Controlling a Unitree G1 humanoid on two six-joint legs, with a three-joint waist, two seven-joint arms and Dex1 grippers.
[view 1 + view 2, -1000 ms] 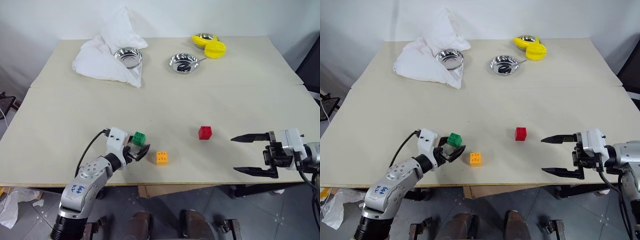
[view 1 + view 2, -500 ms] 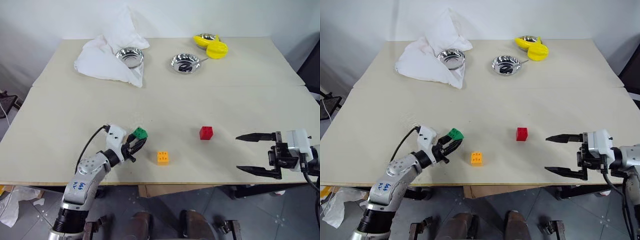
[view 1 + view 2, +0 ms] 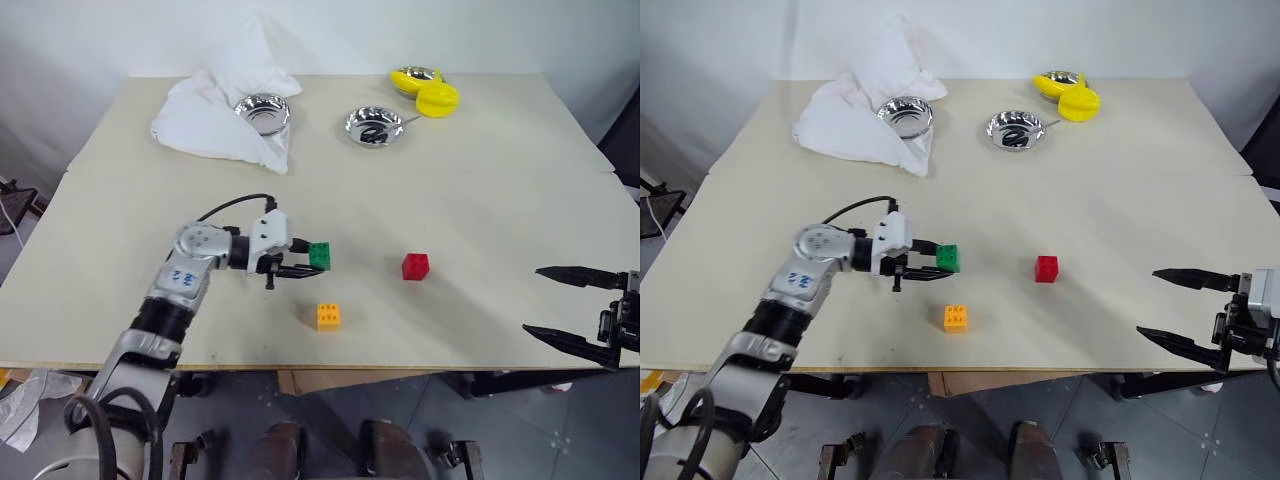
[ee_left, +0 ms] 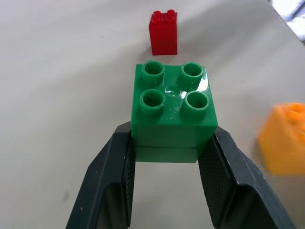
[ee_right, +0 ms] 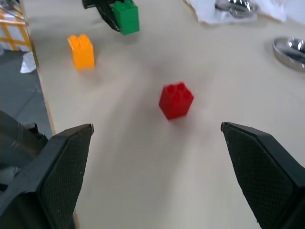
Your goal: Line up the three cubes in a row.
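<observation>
My left gripper (image 3: pixel 300 262) is shut on the green cube (image 3: pixel 320 255), holding it just above the table and pointing toward the red cube (image 3: pixel 415 266). In the left wrist view the green cube (image 4: pixel 173 110) sits studs-up between both black fingers (image 4: pixel 107 186), with the red cube (image 4: pixel 163 32) straight ahead. The orange-yellow cube (image 3: pixel 327 315) rests on the table nearer the front edge, below and between the other two. My right gripper (image 3: pixel 572 312) stands wide open at the front right, well right of the red cube, with nothing between its fingers.
At the back of the table (image 3: pixel 480 180) lie a white cloth (image 3: pixel 215 110) with a steel bowl (image 3: pixel 262 110) on it, a second steel bowl (image 3: pixel 374 126), and yellow lemon-shaped objects (image 3: pixel 432 92) by a third bowl.
My left gripper closed on the green cube, lifted it and carried it right toward the red cube, turning to point sideways. My right gripper drew back to the right, still open.
</observation>
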